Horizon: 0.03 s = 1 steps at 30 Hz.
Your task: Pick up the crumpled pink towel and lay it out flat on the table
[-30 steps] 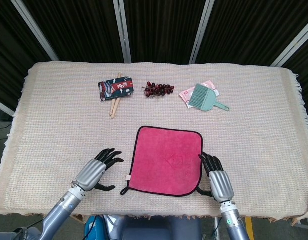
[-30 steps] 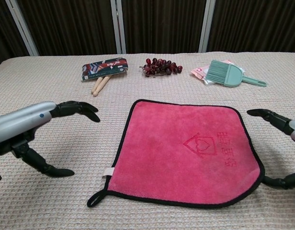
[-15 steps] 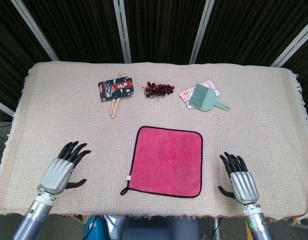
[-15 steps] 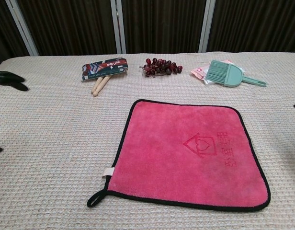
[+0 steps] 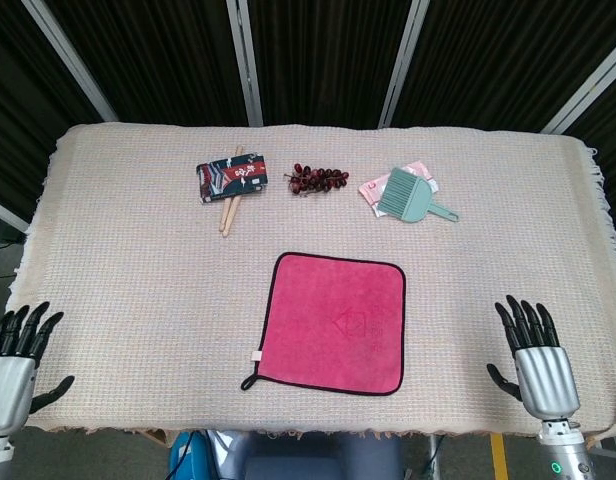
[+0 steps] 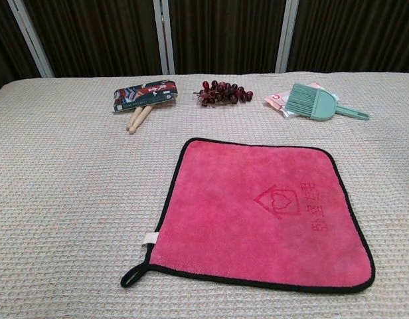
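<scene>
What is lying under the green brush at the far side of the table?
A pink packet lies under the green brush, its edges showing at the brush's left side. The covered part and any print on it cannot be seen.

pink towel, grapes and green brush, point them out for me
pink towel (image 5: 334,323), head view, middle of the cloth
grapes (image 5: 319,179), head view, centre of the bunch
green brush (image 6: 313,102), chest view, on the bristles
</scene>
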Available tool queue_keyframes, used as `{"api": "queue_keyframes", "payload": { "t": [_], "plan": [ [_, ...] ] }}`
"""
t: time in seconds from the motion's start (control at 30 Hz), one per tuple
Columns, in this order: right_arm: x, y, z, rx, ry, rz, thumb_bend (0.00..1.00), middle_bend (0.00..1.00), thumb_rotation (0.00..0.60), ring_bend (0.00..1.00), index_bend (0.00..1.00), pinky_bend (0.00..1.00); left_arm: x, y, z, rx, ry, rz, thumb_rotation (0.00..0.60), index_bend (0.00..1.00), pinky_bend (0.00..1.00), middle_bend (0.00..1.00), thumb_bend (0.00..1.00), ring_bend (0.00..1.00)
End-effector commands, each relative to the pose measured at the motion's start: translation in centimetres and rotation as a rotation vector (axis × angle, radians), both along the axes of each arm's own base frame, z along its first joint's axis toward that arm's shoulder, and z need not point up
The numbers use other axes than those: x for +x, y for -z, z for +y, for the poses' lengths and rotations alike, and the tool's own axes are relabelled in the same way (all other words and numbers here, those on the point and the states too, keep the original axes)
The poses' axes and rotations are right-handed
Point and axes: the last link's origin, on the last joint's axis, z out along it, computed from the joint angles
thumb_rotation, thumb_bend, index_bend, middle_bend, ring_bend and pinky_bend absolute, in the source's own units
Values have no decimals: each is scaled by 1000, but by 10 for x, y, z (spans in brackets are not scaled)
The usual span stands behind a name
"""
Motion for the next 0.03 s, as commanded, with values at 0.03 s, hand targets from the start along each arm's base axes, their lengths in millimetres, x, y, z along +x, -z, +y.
{"api": "queue_keyframes", "payload": {
  "t": [0.03],
  "plan": [
    [1,-10,4,-33,-33,-27,209,0,600,0,0,0,-10,-13,-5,30,-34,-42,600,110,17,33,0,0]
  ]
}}
